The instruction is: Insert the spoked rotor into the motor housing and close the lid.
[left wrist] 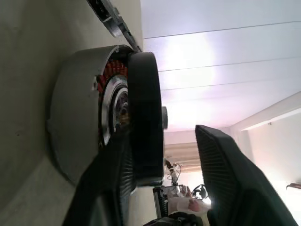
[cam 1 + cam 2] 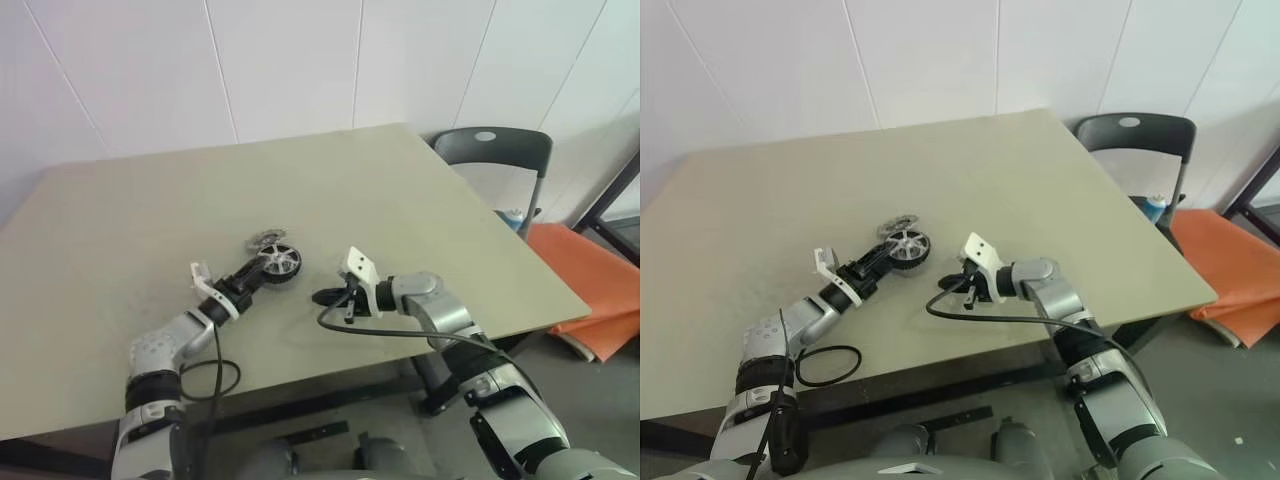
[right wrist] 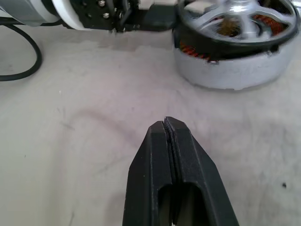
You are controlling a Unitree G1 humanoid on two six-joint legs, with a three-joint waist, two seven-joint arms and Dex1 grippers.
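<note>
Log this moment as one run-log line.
spoked rotor: sits tilted in motor housing | left end effector: open around rotor rim | right end effector: shut, empty, apart | table

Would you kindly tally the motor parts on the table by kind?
spoked rotor: 1
motor housing: 1
lid: 1
Total: 3

Matt beige table (image 2: 400, 220) w/ faint scuffs. Spoked rotor (image 3: 235, 21): shiny metal. Motor housing (image 3: 235, 70): dull grey metal, copper-red windings. Gripper fingers (image 3: 176, 169): matt black plastic.
</note>
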